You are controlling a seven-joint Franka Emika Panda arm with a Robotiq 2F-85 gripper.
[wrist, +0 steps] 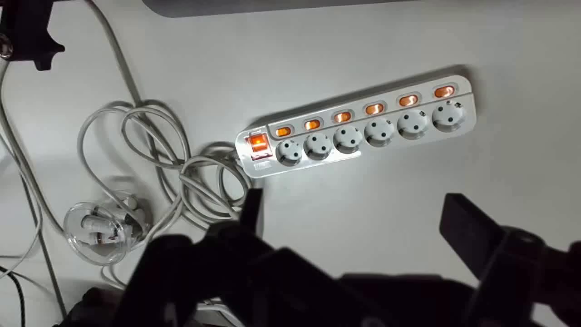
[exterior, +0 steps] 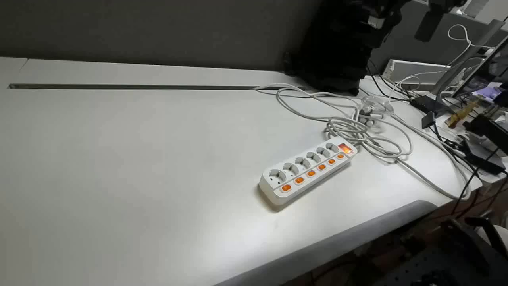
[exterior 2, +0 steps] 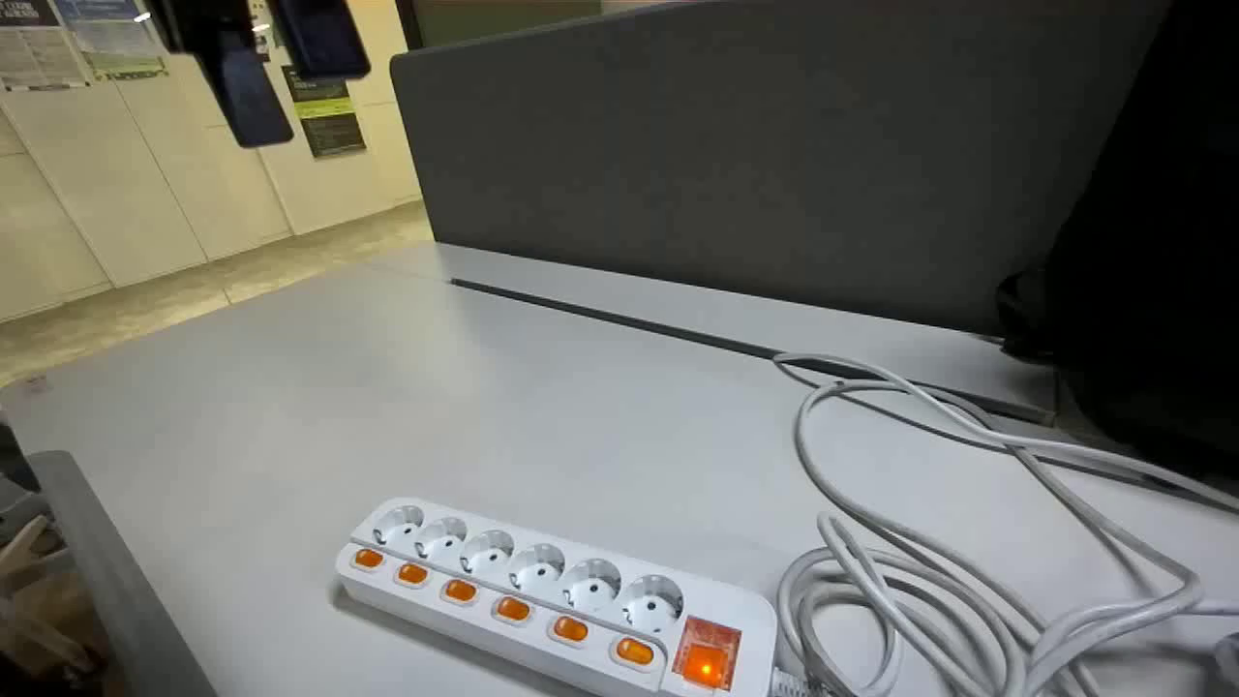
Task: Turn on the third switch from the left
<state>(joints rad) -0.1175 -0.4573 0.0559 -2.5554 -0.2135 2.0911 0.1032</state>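
Note:
A white power strip (exterior: 274,194) lies flat and diagonal on the light table; it also shows in an exterior view (exterior 2: 542,658) and in the wrist view (wrist: 299,165). It has a row of small orange switches beside its sockets and a larger lit main switch (exterior 2: 707,663) at the cable end. The third switch from the end away from the cable shows in both exterior views (exterior: 310,173) (exterior 2: 460,590) and in the wrist view (wrist: 375,108). I cannot tell each small switch's position. My gripper (wrist: 354,204) is open and empty, high above the table (exterior 2: 305,106), apart from the strip.
A coiled grey-white cable (exterior: 349,129) lies beside the strip's main-switch end. A clear container (wrist: 102,231) stands near the coil. A black bag (exterior: 329,51) stands at the back against a dark partition (exterior: 139,31). The table's front edge (exterior: 337,242) runs near the strip.

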